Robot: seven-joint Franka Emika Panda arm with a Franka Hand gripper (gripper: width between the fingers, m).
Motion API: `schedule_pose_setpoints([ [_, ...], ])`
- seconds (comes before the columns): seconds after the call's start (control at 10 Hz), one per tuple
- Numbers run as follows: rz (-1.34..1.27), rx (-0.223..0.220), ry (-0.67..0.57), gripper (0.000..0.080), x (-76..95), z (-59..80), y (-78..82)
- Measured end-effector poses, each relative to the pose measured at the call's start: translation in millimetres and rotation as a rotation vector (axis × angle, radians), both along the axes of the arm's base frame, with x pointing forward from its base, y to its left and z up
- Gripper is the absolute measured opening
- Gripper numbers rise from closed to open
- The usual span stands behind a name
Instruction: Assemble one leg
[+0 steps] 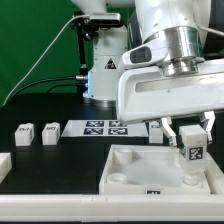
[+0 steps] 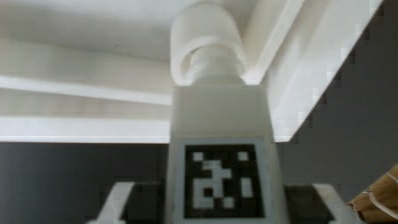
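Clamped the small white plastic rectangular tagged leg [image 1: 193,158] upright in the pincer [image 1: 192,140]. Held its lower end at the exterior view's right corner pocket of the large flat white recessed plastic piece [image 1: 125,170], probably for seating there; contact unclear. Kept two similar white posts [image 1: 24,133] well apart from that piece as spares.

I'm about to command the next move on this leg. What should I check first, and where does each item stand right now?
1. Gripper shut on the leg: ok.
2. Leg upright in the exterior view: ok.
3. Leg's lower end over a corner of the white panel: ok.
4. Leg's tip seated in a hole: cannot tell, the contact is hidden.
5. Two spare legs stand apart at the exterior view's left: ok.
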State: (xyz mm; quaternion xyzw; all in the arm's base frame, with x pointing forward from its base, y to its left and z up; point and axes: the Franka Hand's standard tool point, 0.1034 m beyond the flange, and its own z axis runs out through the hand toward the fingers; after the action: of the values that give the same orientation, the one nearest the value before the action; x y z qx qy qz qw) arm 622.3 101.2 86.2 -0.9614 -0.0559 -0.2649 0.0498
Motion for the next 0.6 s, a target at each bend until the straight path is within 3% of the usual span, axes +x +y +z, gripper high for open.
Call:
schedule_pose_setpoints([
  [0.3,0.001,0.001,0.010,0.0291,-3.4,-11.1,1.3],
  [0.6,-0.004,0.001,-0.023,0.0291,1.4,-12.5,2.6],
])
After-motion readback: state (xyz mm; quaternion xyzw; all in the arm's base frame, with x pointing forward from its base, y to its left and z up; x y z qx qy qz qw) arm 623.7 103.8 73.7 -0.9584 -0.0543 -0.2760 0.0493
